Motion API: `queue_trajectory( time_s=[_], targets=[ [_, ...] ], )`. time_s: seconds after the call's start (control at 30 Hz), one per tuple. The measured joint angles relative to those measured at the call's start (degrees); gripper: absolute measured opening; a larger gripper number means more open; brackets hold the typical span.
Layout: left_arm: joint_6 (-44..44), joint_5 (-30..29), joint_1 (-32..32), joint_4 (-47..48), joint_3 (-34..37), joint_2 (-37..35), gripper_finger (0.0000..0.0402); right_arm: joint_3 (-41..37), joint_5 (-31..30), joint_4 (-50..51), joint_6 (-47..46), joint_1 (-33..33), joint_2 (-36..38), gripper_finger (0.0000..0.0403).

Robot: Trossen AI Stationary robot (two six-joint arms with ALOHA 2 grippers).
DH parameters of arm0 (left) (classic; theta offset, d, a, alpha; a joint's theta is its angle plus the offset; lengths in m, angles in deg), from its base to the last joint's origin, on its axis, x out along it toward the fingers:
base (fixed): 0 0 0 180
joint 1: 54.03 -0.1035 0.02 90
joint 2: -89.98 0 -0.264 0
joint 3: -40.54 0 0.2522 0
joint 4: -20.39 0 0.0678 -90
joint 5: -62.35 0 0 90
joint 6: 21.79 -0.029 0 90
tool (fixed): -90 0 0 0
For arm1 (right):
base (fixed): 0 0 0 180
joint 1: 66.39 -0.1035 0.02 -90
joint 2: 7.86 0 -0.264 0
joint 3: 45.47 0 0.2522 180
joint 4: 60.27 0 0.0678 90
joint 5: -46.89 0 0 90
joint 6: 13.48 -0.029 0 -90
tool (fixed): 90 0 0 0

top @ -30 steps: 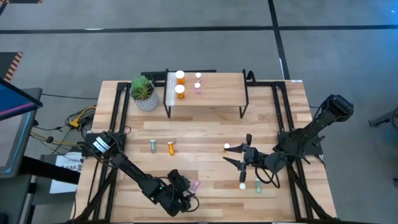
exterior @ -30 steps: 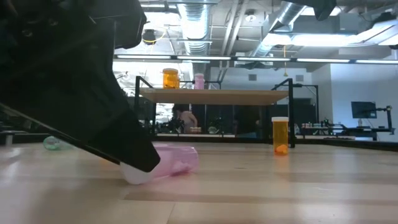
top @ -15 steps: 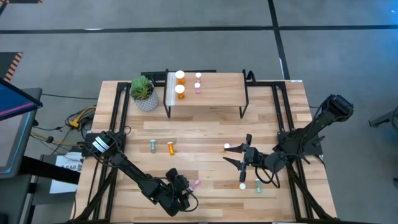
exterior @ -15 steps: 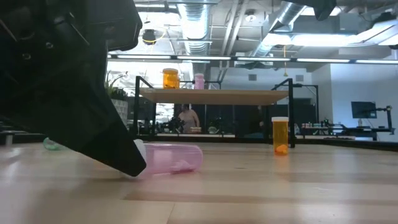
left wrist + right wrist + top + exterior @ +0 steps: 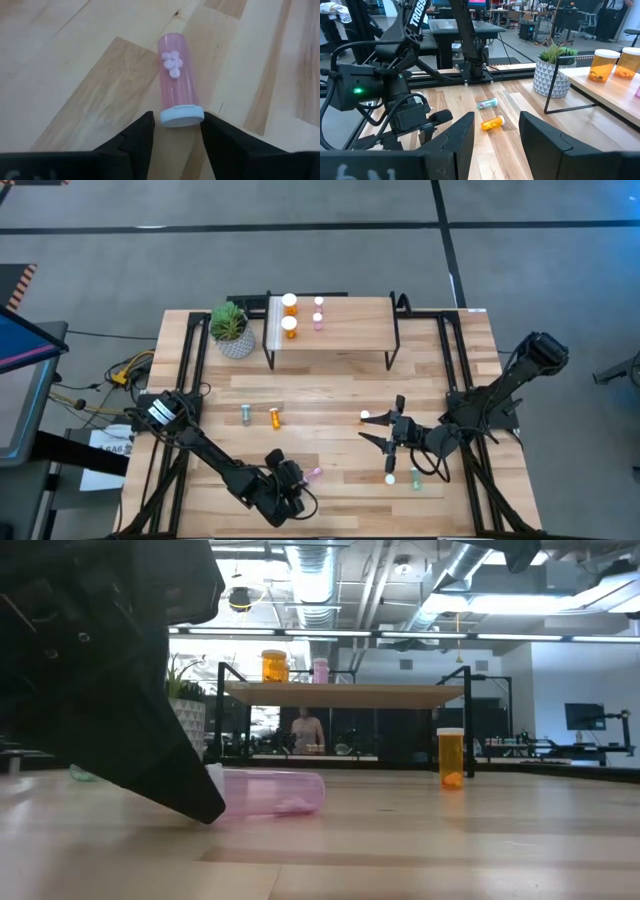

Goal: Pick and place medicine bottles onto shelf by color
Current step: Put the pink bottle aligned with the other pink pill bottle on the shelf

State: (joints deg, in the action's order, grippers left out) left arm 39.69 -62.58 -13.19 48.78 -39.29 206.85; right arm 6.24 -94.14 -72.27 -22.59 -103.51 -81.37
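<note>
The pink bottle (image 5: pixel 176 79) is seen lying on its side on the desk (image 5: pixel 330 395) near the front edge, at about 7 o'clock from the desk's middle; its long axis runs straight away from the left gripper (image 5: pixel 176 131), white cap nearest, set between the two fingers (image 5: pixel 142 131), which are apart and not yet clamped on it; the left arm is far nearer than the right. The right gripper (image 5: pixel 383 432) waits at about 4 o'clock, fingers apart, holding nothing. "TROSS" (image 5: pixel 418 14) can be read on the left arm.
</note>
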Motion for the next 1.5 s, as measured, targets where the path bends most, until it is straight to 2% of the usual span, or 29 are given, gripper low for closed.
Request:
queue_trajectory(
  time_s=[0.3,0.47,0.57,0.67,0.83,0.97,1.3,1.5],
  targets=[
    [-2.6,0.49,-0.34,6.87,0.31,-6.0,0.0091,0.0,0.0,0.0,0.11,0.0,0.0,0.0177],
    [-4.8,-0.71,-0.44,8.59,0.27,-8.58,0.0079,0.0,0.0,0.0,0.09,0.0,0.0,0.0177],
    [-4.82,0.83,-0.44,7.7,0.16,-8.93,0.0095,0.0,0.0,-0.01,0.09,0.0,0.0,0.0177],
    [-4.79,1.76,-0.11,5.65,0.18,-8.89,0.0135,0.0,0.0,-0.02,0.09,0.0,0.0,0.0177],
    [-6.87,-2.0,1.2,1.39,0.16,-8.89,0.0213,0.0,0.0,-0.02,0.06,0.01,0.0,0.0177],
    [-7.04,-3.39,1.59,0.18,0.62,-8.04,0.0248,0.0,0.0,-0.04,0.06,0.02,0.0,0.0177],
    [-7.83,-4.35,1.12,-0.02,1.67,-5.02,0.0258,0.01,0.0,-0.56,0.03,0.02,0.03,0.0177],
    [-8.62,-2.43,0.12,-4.16,1.68,-2.14,0.0258,0.02,0.0,-0.18,0.06,0.02,0.02,0.0177]
  ],
)
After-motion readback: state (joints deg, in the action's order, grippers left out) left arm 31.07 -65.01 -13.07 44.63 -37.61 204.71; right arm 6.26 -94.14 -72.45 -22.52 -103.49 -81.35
